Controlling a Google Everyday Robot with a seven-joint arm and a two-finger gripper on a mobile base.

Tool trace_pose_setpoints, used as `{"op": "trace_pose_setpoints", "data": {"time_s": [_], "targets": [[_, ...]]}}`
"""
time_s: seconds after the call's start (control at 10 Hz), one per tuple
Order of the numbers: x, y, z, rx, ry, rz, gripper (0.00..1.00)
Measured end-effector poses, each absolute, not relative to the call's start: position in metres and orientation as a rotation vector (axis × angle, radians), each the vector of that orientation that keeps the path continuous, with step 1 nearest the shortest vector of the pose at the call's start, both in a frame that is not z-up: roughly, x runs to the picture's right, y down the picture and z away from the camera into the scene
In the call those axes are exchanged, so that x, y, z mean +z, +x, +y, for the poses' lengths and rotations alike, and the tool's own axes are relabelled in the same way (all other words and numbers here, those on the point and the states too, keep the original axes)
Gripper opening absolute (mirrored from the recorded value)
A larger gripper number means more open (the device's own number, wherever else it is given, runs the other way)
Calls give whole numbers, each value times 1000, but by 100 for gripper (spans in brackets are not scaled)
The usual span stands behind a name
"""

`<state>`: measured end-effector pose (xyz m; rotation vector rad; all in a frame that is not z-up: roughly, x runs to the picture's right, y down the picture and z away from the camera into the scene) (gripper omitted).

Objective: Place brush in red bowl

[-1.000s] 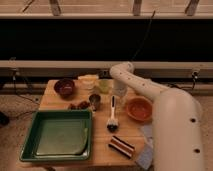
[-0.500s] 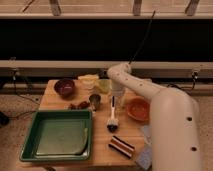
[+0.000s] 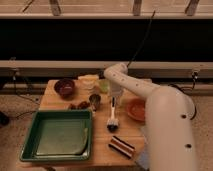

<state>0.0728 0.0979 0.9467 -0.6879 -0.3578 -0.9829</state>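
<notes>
The brush (image 3: 113,116) lies on the wooden table (image 3: 102,155), its dark bristle head toward the front and its white handle pointing back. My gripper (image 3: 115,96) hangs straight down over the far end of the handle, at or just above it. Whether it touches the handle I cannot tell. The red bowl (image 3: 134,109) sits just right of the brush, partly hidden behind my white arm (image 3: 165,115).
A green tray (image 3: 56,135) fills the front left. At the back stand a dark maroon bowl (image 3: 65,87), a yellow object (image 3: 88,80) and a green cup (image 3: 103,86). A metal cup (image 3: 95,101) stands left of the brush. A striped block (image 3: 121,146) lies near the front edge.
The arm has shifted slightly left and the gripper has come down toward the far end of the brush handle. The brush and bowl have not moved.
</notes>
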Motion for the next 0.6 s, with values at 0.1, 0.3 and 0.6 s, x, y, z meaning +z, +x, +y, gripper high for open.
{"op": "trace_pose_setpoints", "data": {"time_s": [0.1, 0.3, 0.6], "targets": [[946, 76, 99, -983, -694, -350, 25], [946, 83, 97, -986, -699, -332, 6], [936, 93, 82, -976, -676, -309, 0]]}}
